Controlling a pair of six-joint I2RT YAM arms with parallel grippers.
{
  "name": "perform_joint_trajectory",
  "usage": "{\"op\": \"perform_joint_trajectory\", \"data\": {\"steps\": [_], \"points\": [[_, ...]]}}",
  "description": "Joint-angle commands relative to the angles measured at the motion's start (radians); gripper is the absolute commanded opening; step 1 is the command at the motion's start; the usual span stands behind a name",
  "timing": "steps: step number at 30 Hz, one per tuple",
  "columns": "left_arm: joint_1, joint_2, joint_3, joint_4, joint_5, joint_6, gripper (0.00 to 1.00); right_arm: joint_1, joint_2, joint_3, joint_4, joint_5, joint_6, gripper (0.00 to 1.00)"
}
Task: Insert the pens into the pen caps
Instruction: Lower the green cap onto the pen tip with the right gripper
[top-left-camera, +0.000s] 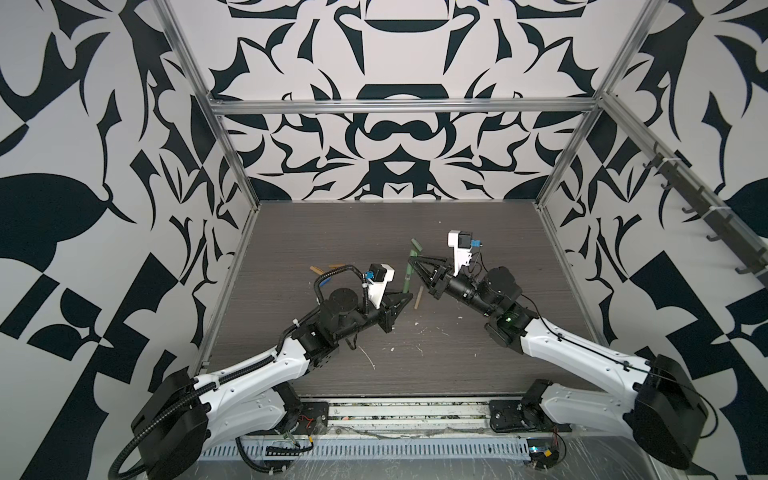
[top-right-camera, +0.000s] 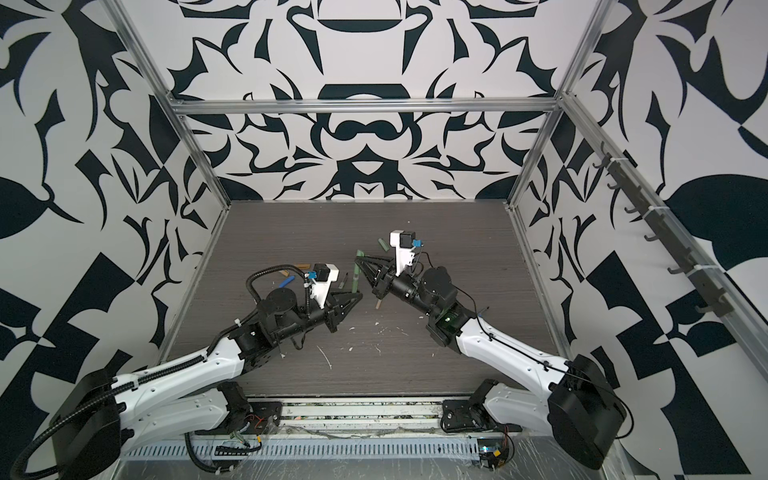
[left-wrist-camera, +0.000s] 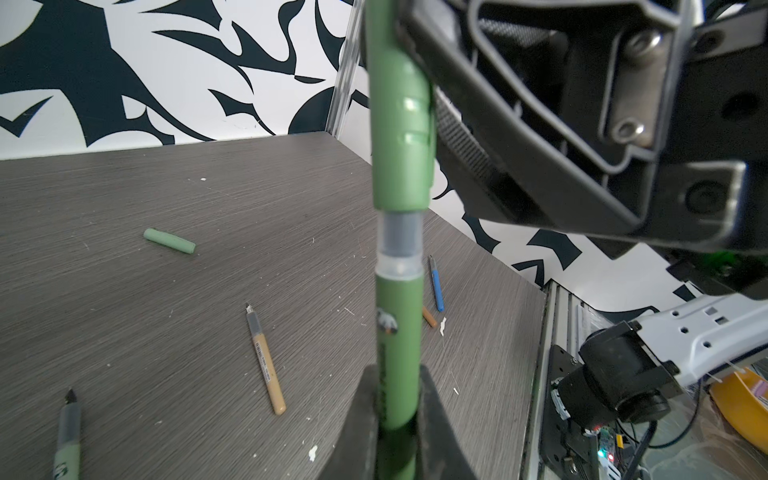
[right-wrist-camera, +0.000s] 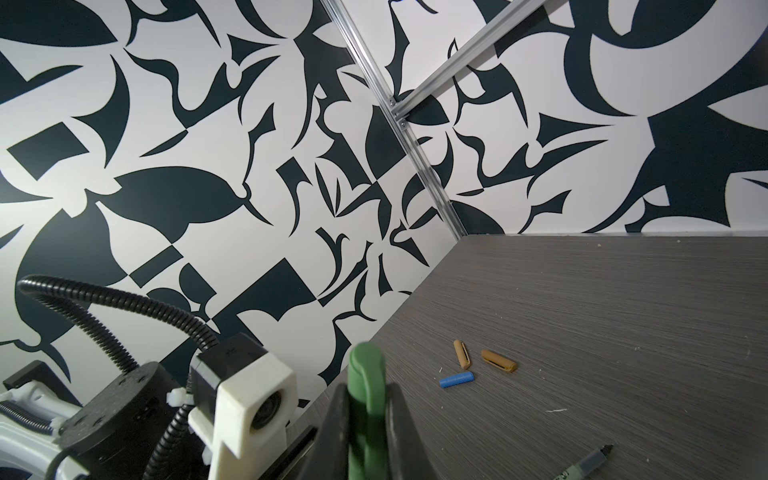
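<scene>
My left gripper (left-wrist-camera: 397, 419) is shut on a green pen (left-wrist-camera: 397, 332), which stands between both grippers above the table (top-left-camera: 408, 277). My right gripper (right-wrist-camera: 365, 415) is shut on a green pen cap (right-wrist-camera: 365, 374). The cap (left-wrist-camera: 401, 137) sits over the pen's tip, with a grey band of the pen still showing below it. In both top views the two grippers are a little apart at mid-table, left (top-left-camera: 409, 296) and right (top-left-camera: 411, 261). Loose on the table lie a tan pen (left-wrist-camera: 266, 361), a blue pen (left-wrist-camera: 436, 284), an orange-brown pen (left-wrist-camera: 429, 316) and a grey-green pen (left-wrist-camera: 68, 436).
A pale green cap (left-wrist-camera: 169, 241) lies toward the back of the table. A tan cap (right-wrist-camera: 462, 354), an orange-brown cap (right-wrist-camera: 498, 360) and a blue cap (right-wrist-camera: 457, 379) lie together near the left arm. White flecks (top-right-camera: 324, 357) dot the front of the table.
</scene>
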Motion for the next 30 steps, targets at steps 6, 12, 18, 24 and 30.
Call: {"op": "perform_joint_trajectory", "data": {"steps": [6, 12, 18, 24, 30], "points": [[0.001, -0.015, 0.063, 0.042, -0.052, -0.026, 0.0, 0.021, -0.018, -0.011, -0.056, -0.046, -0.054, 0.09], [0.009, -0.009, 0.114, 0.051, -0.055, -0.015, 0.0, 0.036, 0.006, -0.002, -0.121, -0.075, -0.09, 0.12], [0.011, 0.004, 0.136, -0.006, -0.034, 0.063, 0.0, 0.036, -0.04, 0.034, -0.187, -0.074, -0.089, 0.19], [0.01, -0.001, 0.114, -0.025, -0.034, 0.147, 0.0, 0.037, -0.117, 0.095, -0.314, -0.043, -0.114, 0.31], [0.011, 0.017, 0.111, 0.017, -0.042, 0.172, 0.0, 0.036, -0.138, 0.117, -0.421, -0.039, -0.131, 0.4]]}}
